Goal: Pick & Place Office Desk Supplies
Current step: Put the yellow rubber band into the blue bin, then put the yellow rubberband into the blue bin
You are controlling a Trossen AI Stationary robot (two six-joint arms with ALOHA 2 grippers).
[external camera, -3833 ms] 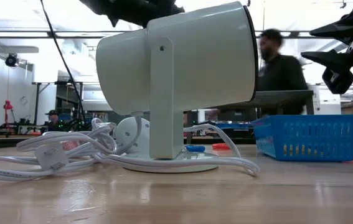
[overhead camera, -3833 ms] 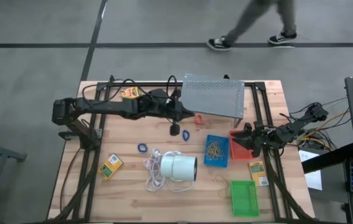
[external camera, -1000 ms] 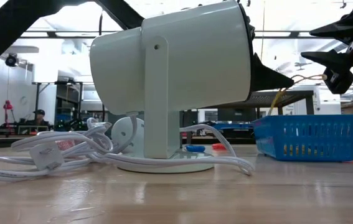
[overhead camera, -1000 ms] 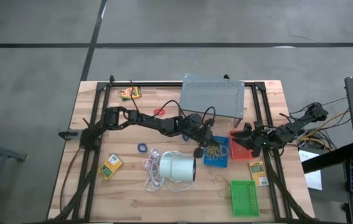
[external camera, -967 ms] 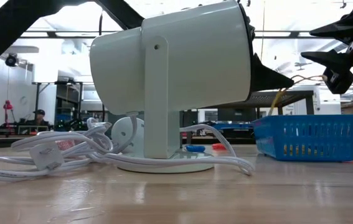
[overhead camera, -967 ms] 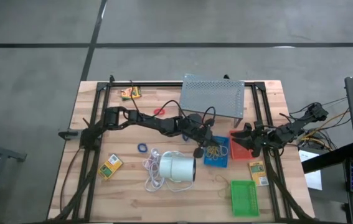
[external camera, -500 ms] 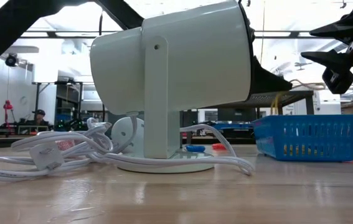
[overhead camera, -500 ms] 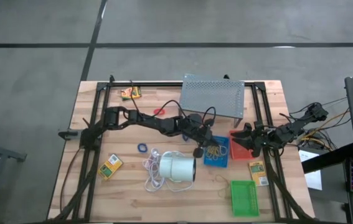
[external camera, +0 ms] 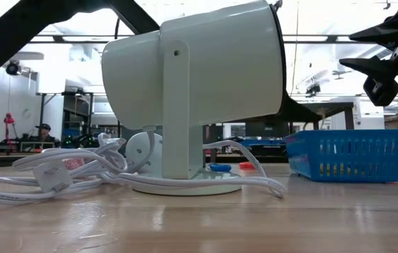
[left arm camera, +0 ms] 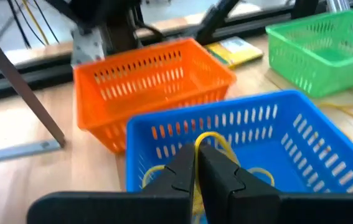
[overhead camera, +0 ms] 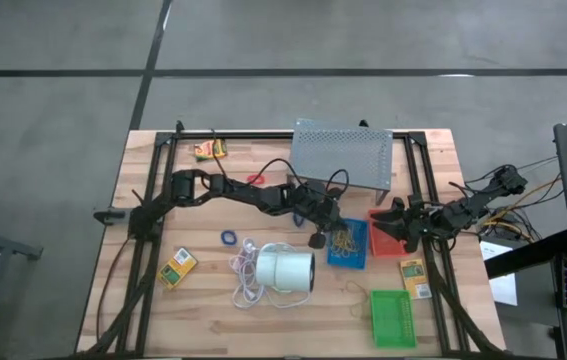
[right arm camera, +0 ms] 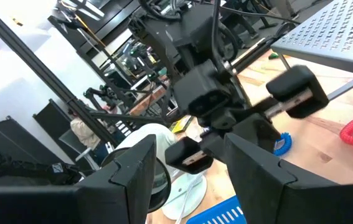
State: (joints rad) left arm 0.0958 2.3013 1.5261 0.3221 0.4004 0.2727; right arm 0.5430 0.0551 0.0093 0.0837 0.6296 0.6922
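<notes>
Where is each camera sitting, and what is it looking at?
High view: above the table, looking straight down; shows both arms, the left gripper beside the blue tray.
Low view: at table-top height, looking across past the white lamp; the right gripper hangs at upper right.
Left wrist view: on the left arm, looking past its shut fingers into the blue tray, orange tray behind.
Right wrist view: on the right arm, past its open fingers, facing the left arm.
Shared: the blue tray shows in the high, low and left wrist views.
</notes>
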